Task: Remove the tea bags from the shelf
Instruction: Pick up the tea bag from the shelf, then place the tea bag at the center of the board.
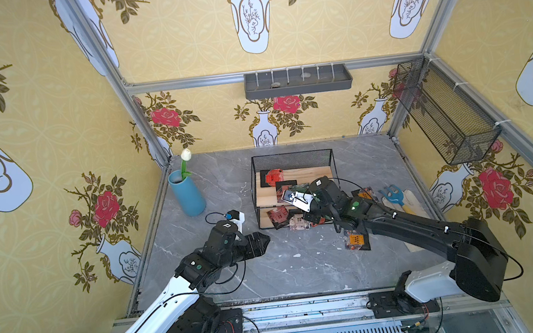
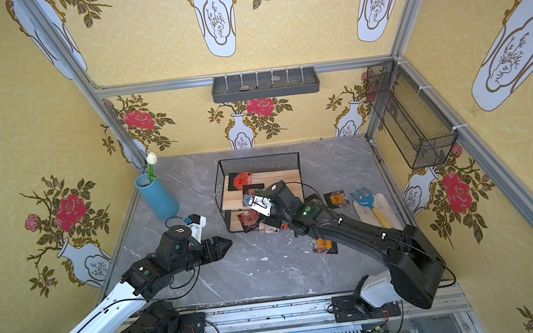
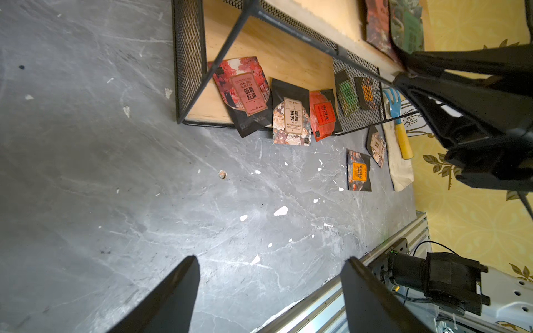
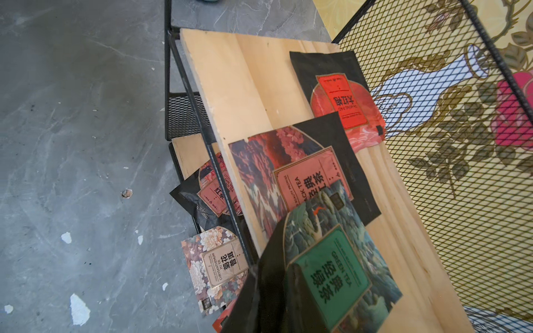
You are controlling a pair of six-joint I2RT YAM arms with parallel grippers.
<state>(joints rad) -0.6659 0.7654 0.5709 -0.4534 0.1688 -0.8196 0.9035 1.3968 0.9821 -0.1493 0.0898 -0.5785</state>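
Black jaws of the right gripper [image 4: 284, 268] are pinched on the green tea bag [image 4: 334, 274] at the front of the upper wooden board of the shelf [image 1: 291, 154]. In both top views this spot sits near frame centre. Partly under that sachet lies a red-and-pink black tea bag [image 4: 302, 178], and a red tea bag [image 1: 273, 176] lies nearer the mesh back. On the lower board an Earl Grey bag [image 3: 245, 92] and a floral chrysanthemum bag [image 3: 292, 121] overhang the front edge toward the grey marble table [image 1: 269, 275]. An orange tea bag [image 1: 355, 240] lies loose on the table beneath the right arm. The left gripper [image 1: 263, 242] hovers left of centre with its jaws spread wide, below and right of the blue vase [image 1: 187, 192].
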